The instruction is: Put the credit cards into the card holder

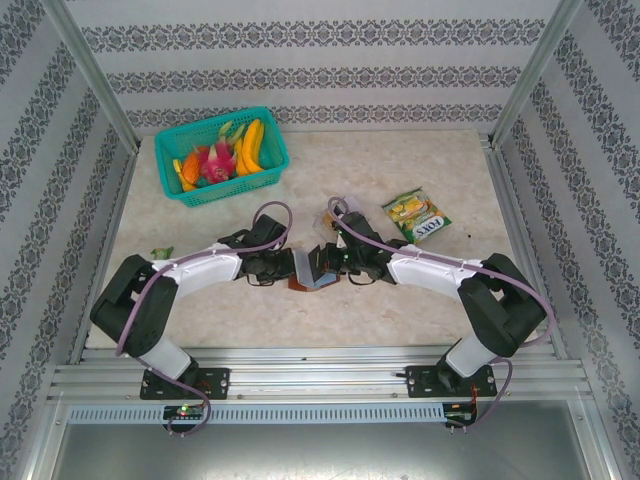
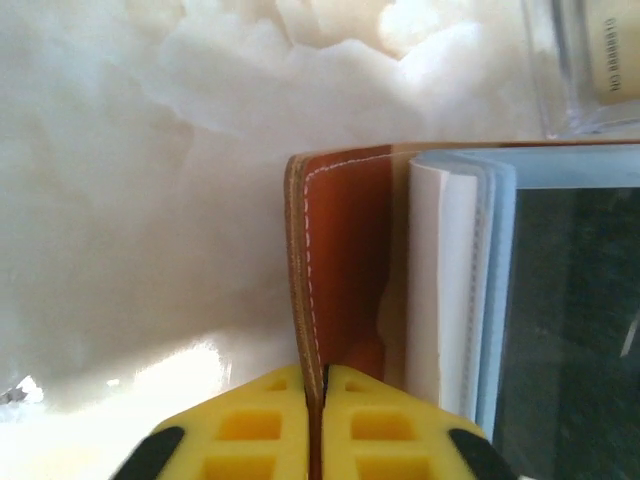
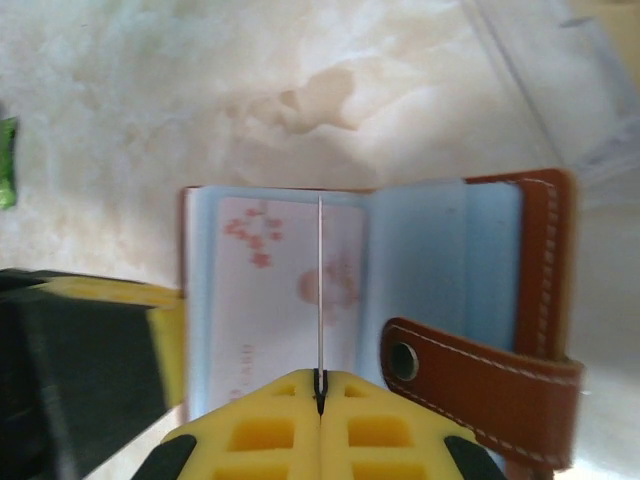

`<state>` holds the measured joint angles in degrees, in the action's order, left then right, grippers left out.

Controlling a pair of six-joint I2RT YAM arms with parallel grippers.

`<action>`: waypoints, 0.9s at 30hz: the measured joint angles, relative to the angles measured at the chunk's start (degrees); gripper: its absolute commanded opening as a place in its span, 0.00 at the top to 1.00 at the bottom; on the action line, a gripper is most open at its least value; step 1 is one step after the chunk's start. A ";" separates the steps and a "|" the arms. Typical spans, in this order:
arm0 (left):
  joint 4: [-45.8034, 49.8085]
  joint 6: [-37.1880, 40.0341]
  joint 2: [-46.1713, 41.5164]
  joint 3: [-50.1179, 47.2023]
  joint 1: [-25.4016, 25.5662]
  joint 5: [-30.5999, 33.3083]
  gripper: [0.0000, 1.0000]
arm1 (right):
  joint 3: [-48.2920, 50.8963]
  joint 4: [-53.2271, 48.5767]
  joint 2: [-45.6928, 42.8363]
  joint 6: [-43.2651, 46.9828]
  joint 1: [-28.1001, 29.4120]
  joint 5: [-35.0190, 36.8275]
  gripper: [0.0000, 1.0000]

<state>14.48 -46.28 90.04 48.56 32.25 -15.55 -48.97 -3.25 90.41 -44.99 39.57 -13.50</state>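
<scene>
Both arms meet at the worktop [image 1: 420,300] centre, over the card holder [image 1: 302,282]. The holder lies open there, near the front half, between the two wrists.

Left gripper [image 2: 315,388]: yellow jaws together, clamped on the edge of the holder's brown cover [image 2: 345,250]. The cover stands on edge in the left wrist view, white stitching along its rim. Just beside it is a stack of white and pale blue sleeves [image 2: 460,280].

Right gripper [image 3: 320,385]: jaws pressed together on a thin sheet [image 3: 319,290], seen edge-on and upright over the open holder. Card or sleeve leaf, cannot tell.

In the right wrist view the holder shows blue sleeves on both halves. A whitish card [image 3: 265,290] with pink print sits in the sleeve left of the sheet. The brown strap [image 3: 480,375] with a metal snap lies across the holder's lower right corner, and the cover edge runs up the right side. One yellow and black finger of the left gripper touches the holder's left edge.

A clear box [image 2: 590,70] stands just beyond the holder. A snack packet [image 1: 417,216] lies right of centre, apart from the holder. A teal basket [image 1: 235,187] of fruit sits at the far left. A small green scrap [image 1: 162,252] lies near the left arm.
</scene>
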 measured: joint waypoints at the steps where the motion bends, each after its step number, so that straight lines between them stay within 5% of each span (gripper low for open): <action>1: -0.04 -0.15 -0.52 -0.20 0.00 0.22 0.80 | 0.00 -0.44 0.00 0.04 -0.11 0.22 1.00; 5: -1.75 -0.28 -1.75 -1.20 0.00 0.39 0.63 | 0.00 -1.27 0.00 0.39 -0.72 0.37 1.00; 18: -6.27 -1.33 -7.67 -4.39 0.00 0.83 0.33 | -2.25 1.88 3.21 0.15 0.83 -4.35 1.00; 21: -7.30 -1.57 -9.01 -5.05 0.00 0.83 0.35 | -3.21 1.75 4.26 0.15 1.20 -4.42 1.00; 27: -7.69 -2.05 -7.82 -5.14 0.00 0.87 0.55 | -3.96 1.95 5.75 -0.74 1.46 -4.66 1.00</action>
<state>6.79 -48.34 82.21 43.42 32.25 -14.68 -52.93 -1.30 96.16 -45.74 41.04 -18.15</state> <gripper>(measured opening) 0.499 0.041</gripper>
